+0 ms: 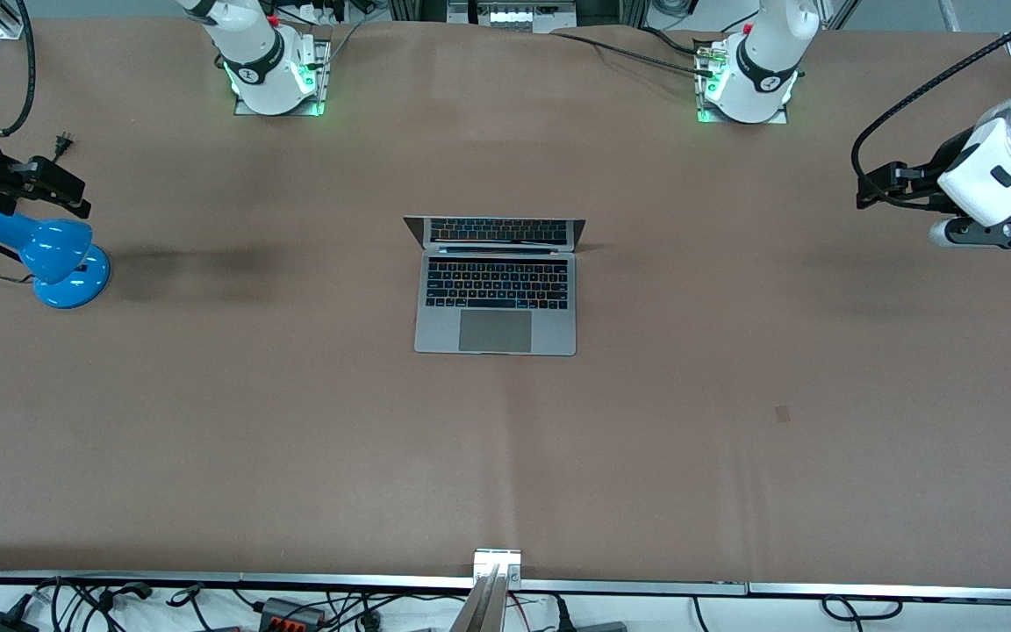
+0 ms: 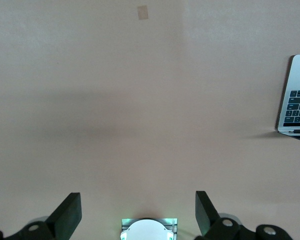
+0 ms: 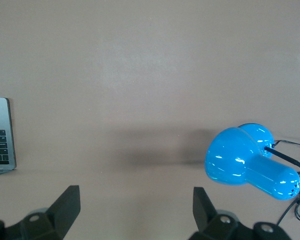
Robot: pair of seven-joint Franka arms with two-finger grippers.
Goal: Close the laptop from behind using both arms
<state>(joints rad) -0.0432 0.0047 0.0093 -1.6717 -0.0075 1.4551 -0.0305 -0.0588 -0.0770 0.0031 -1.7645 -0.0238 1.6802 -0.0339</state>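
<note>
The silver-grey laptop (image 1: 495, 298) lies open in the middle of the table, its dark screen upright on the side toward the robots' bases and its keyboard toward the front camera. One edge of it shows in the left wrist view (image 2: 296, 95) and in the right wrist view (image 3: 0, 135). My left gripper (image 1: 874, 186) hangs open and empty over the left arm's end of the table, well away from the laptop; its fingers (image 2: 70, 214) stand wide apart. My right gripper (image 1: 67, 189) hangs open and empty over the right arm's end, its fingers (image 3: 67, 206) wide apart.
A blue desk lamp (image 1: 58, 259) stands at the right arm's end of the table, just under the right gripper, and also shows in the right wrist view (image 3: 245, 162). A small tape patch (image 1: 783, 413) lies on the brown tabletop (image 1: 295, 421). The left arm's base (image 2: 148, 230) shows between its fingers.
</note>
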